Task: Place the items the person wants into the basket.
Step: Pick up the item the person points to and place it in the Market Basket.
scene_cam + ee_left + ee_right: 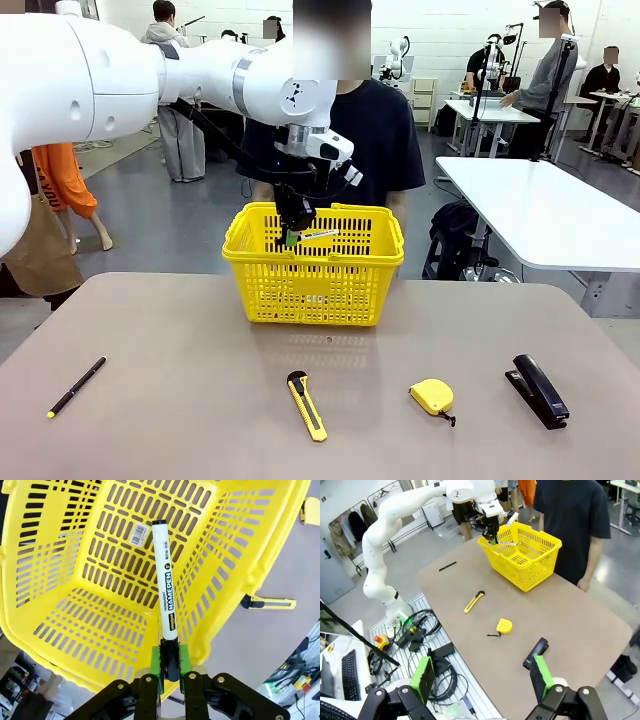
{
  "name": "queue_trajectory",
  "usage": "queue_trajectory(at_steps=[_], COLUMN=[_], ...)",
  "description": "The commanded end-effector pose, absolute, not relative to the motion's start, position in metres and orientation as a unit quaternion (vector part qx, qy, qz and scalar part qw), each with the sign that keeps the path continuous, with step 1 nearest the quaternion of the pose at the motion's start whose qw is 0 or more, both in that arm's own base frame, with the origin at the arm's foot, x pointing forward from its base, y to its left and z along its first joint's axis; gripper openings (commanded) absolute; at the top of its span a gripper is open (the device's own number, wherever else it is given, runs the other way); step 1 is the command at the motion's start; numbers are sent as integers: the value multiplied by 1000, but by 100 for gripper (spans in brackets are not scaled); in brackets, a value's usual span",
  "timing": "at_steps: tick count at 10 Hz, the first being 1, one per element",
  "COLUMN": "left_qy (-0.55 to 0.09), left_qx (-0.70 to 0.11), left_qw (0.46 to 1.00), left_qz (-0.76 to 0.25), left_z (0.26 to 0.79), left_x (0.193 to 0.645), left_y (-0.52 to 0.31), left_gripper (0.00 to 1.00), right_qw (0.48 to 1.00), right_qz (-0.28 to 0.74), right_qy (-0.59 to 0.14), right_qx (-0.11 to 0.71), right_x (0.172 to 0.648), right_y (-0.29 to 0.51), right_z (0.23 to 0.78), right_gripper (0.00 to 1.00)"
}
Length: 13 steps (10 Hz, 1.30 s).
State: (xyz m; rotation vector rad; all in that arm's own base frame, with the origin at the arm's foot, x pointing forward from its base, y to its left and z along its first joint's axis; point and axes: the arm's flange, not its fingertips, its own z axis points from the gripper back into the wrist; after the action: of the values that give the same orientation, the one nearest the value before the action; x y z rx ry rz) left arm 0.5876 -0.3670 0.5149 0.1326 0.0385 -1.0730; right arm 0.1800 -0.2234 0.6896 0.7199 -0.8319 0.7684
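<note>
My left gripper (292,238) (169,667) hangs over the yellow basket (262,290) (60,580) (540,565), shut on the black end of a marker (165,587) (318,235) with a white label. The marker points out over the basket's inside, above its floor. On the table in front lie the yellow-and-black utility knife (306,404) (267,602) (474,601) and the rounded yellow tape measure (432,397) (504,626). My right gripper (482,677) is held high above the near table edge, open and empty. The person (375,140) (572,515) in a dark T-shirt stands behind the basket.
A thin black pen with a yellow tip (77,386) (447,566) lies at the table's left. A black stapler (540,390) (535,653) lies at the right. A white table (540,215) stands beyond on the right. Cables and a keyboard (350,672) sit below the near edge.
</note>
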Motion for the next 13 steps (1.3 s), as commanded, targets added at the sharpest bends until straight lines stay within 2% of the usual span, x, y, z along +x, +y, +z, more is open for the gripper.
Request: queue_trajectory(at_steps=[1,6,10,13], left_qy=[15,19,-51,-25], left_qx=[66,63,42,41], left_qw=[856,858,831,832], left_qz=[-513,-510,-552,-553], left_z=[513,513,483,467], left_x=[590,589,615,628], left_y=[-365,-366,-364,-365], left_gripper=[16,16,16,16], right_qw=[775,775,775,775], right_qz=[363,363,363,363], right_qy=[-392,-392,-392,-392], right_qx=[337,337,337,337], right_x=[181,181,181,181], right_y=[-223,-223,-223,-223], right_z=[691,691,691,691], right_gripper=[100,100,100,100])
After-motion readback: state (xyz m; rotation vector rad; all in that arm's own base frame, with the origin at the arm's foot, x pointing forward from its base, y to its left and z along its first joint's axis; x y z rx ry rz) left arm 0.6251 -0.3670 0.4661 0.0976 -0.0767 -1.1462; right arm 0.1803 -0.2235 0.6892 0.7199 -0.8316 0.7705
